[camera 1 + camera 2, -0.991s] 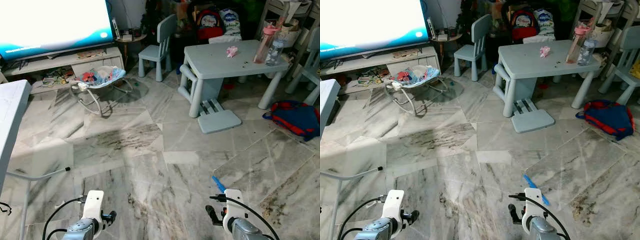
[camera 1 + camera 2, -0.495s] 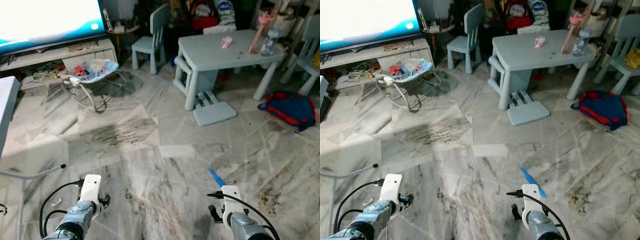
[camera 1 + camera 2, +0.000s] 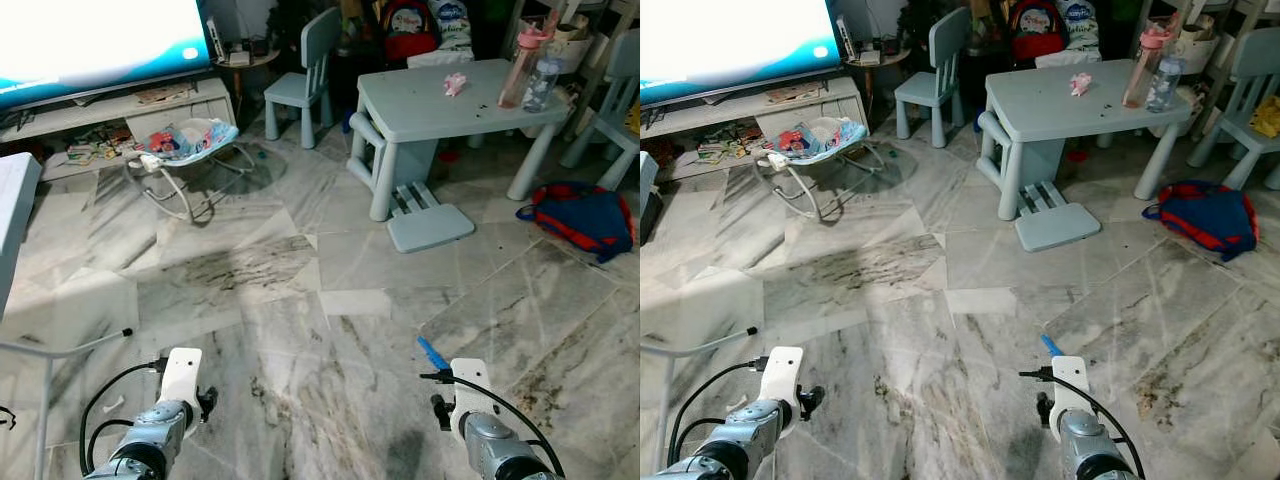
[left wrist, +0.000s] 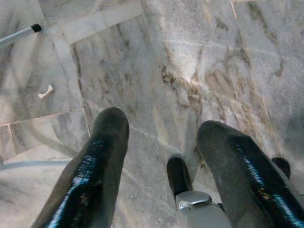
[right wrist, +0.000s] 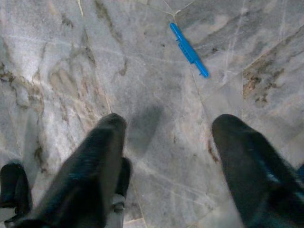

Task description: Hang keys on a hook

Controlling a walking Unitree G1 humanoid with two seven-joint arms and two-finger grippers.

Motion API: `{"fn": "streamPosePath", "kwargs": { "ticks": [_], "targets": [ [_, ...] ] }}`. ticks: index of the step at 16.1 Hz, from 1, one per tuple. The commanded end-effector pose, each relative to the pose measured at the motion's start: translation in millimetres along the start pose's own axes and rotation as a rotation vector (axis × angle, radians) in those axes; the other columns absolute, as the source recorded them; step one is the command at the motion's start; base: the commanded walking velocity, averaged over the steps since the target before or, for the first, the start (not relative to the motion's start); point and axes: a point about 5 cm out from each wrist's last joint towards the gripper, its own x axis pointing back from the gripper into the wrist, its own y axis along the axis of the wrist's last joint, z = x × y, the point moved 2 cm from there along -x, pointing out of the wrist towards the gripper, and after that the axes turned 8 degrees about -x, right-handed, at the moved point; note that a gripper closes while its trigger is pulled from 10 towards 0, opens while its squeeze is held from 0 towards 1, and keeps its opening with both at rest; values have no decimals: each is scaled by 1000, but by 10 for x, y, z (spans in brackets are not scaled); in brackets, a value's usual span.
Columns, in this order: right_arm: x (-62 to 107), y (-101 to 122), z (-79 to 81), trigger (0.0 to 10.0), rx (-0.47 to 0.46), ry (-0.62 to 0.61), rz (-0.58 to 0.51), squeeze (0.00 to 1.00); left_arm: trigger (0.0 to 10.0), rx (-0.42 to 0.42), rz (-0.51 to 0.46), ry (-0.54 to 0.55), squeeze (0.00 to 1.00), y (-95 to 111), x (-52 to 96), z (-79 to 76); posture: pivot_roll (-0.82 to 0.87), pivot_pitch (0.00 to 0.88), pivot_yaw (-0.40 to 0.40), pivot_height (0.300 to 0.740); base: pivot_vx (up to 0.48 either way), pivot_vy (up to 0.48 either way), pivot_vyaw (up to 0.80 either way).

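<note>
Keys and hook lie somewhere I cannot see. My left hand (image 4: 161,156) and right hand (image 5: 166,156) hang spread and empty over marble floor (image 3: 300,300); neither is nearer anything.

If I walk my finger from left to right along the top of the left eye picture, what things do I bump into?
TV → baby bouncer → small blue chair → pale blue table → pink bottle → red and blue backpack.

White table (image 3: 18,215) cut off at left edge.
</note>
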Motion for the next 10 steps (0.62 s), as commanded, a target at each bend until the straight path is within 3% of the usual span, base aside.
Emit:
{"fn": "streamPosePath", "kwargs": {
  "ticks": [1,2,3,4,6,7,8,9,10],
  "targets": [
    [-5,52,21,0,-26,0,-16,0,4000,-11,6,14,0,-2,6,54,-60,67,45,740,0,0,0],
    [-5,57,19,0,-25,-5,-19,0,9412,-13,6,15,0,1,5,54,-61,66,45,740,0,0,0],
    [-6,70,17,0,-16,-9,-25,0,5137,2,3,15,0,7,4,53,-61,64,45,740,0,0,0],
    [-6,70,17,0,-23,-7,-24,0,0,33,-6,5,0,12,4,39,-61,64,44,740,0,0,0],
    [-6,69,14,0,-18,-7,-22,0,0,36,-4,7,0,14,3,37,-60,63,41,740,0,0,0],
    [-6,65,14,0,-31,-4,-17,0,3882,16,7,22,0,10,2,49,-60,63,40,740,0,0,0],
    [-7,67,8,0,-11,-10,-15,0,10000,30,9,34,0,6,2,55,-61,63,40,740,0,0,0],
    [-6,57,4,9725,-70,-2,-12,0,10000,42,7,35,325,6,2,55,-61,63,40,740,0,0,0],
    [-5,41,-39,10000,-91,-30,-7,1000,10000,48,8,35,1000,3,3,54,-62,65,42,740,0,0,0]
  ]
}}
